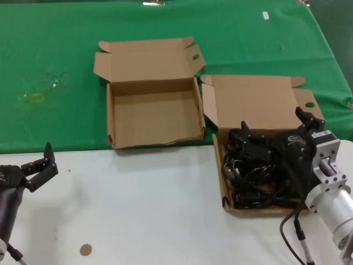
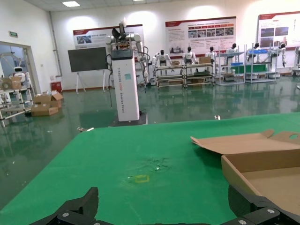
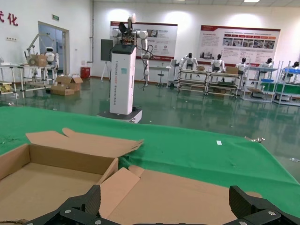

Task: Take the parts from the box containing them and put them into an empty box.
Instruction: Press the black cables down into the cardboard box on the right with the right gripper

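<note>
- Brown cardboard boxes, two: the empty box (image 1: 151,113) lies on the green cloth (image 1: 49,66), and the box containing them (image 1: 259,118) lies just beside it, toward the robot's right.
- Black parts (image 1: 251,171) fill this second box in one tangle.
- Right gripper (image 1: 276,131) hangs over the parts, fingers spread, holding nothing.
- Left gripper (image 1: 39,165) waits open above the white table (image 1: 138,210).

Legible text: almost none.
White pillar (image 2: 125,84) in the hall carries a vertical line of lettering down its face, too small to read; the same pillar shows in the right wrist view, unreadable there too. Wall posters (image 2: 200,36) bear red headings and text blocks, none legible. Red characters (image 3: 8,18) stand on the wall at the edge of the right wrist view, cut off. A small green sign (image 2: 13,34) hangs over the doorway, wording not legible.
</note>
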Action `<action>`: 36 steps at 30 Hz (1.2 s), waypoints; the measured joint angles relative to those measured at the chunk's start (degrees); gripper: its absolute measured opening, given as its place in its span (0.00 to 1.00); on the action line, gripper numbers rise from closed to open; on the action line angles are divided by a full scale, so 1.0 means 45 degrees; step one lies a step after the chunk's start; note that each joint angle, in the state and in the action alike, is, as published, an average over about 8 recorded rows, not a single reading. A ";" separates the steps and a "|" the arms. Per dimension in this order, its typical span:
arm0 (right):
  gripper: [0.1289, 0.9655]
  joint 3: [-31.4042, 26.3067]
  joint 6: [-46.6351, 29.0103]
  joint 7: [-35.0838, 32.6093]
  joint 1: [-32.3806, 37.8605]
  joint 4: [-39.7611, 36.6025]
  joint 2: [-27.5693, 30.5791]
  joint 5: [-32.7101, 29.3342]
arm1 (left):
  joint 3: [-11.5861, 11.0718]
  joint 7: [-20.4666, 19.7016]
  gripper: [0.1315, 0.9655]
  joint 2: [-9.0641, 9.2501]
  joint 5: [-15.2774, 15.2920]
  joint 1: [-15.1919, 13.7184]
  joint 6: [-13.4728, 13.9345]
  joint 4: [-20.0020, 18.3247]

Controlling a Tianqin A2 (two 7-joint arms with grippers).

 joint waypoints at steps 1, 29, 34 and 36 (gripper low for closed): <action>1.00 0.0000 0.0000 0.0000 0.0000 0.0000 0.0000 0.0000 | 0.0000 0.0000 1.00 0.0000 0.0000 0.0000 0.0000 0.0000; 1.00 -0.1706 0.1105 0.0531 0.0416 0.0564 0.2241 0.1429 | 0.0000 0.0000 0.68 0.0000 0.0001 0.0000 0.0000 0.0000; 1.00 -0.2714 0.1406 0.0717 0.0790 0.0914 0.3851 0.2425 | 0.0001 0.0000 0.52 0.0000 0.0001 0.0000 0.0000 0.0000; 1.00 -0.3096 0.1402 0.0807 0.0988 0.1052 0.4514 0.2740 | 0.0001 0.0000 0.46 0.0000 0.0001 0.0000 0.0000 0.0000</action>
